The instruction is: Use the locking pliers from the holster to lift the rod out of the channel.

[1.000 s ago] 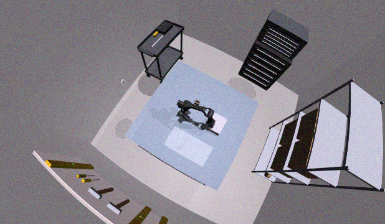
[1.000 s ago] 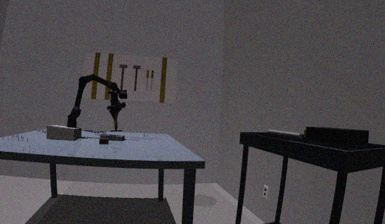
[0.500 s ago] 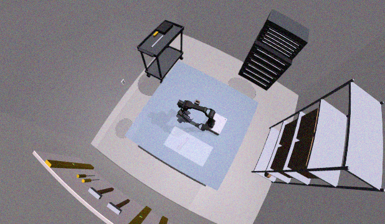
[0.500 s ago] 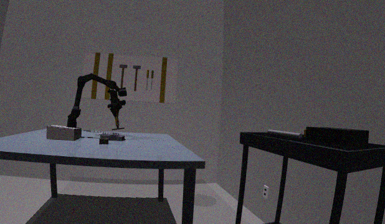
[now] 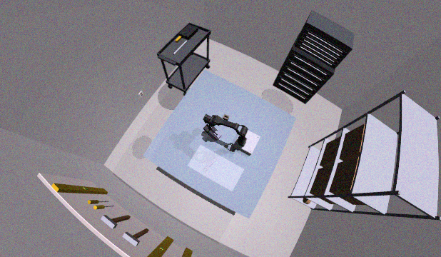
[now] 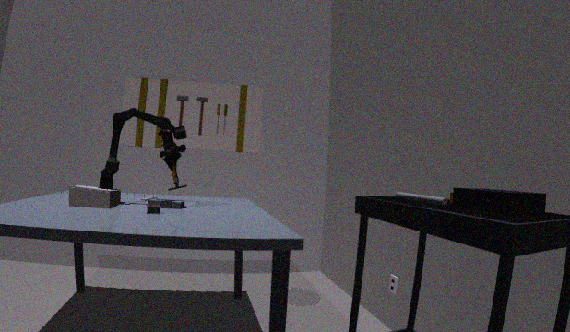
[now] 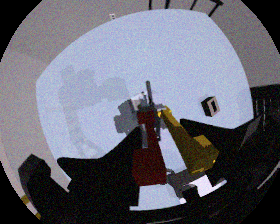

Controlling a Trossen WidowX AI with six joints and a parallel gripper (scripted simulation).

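the end effector (image 5: 213, 133) (image 6: 172, 162) (image 7: 160, 125) stands partway open, its fingers clamped on the locking pliers (image 6: 175, 177) (image 7: 151, 145), whose handles show red and yellow. the rod (image 6: 177, 187) (image 7: 148, 92) lies crosswise at the pliers' tip, up in the air above the grey channel block (image 6: 172, 204) (image 7: 125, 118) on the blue worktop (image 5: 263, 111) (image 6: 220, 219) (image 7: 101, 55); whether the pliers are locked i cannot tell. a small slotted block (image 5: 225, 117) (image 6: 153, 209) (image 7: 211, 106) sits near the channel block, its slot too dark to see into. a pale box (image 5: 254, 140) (image 6: 93, 197) stands by the arm's base. the utility cart (image 5: 165, 57) (image 6: 405, 217) carries a black case (image 5: 188, 31) (image 6: 497, 200) on its top tray. the drawers of the tool cabinet (image 5: 335, 30) look shut, their contents hidden.
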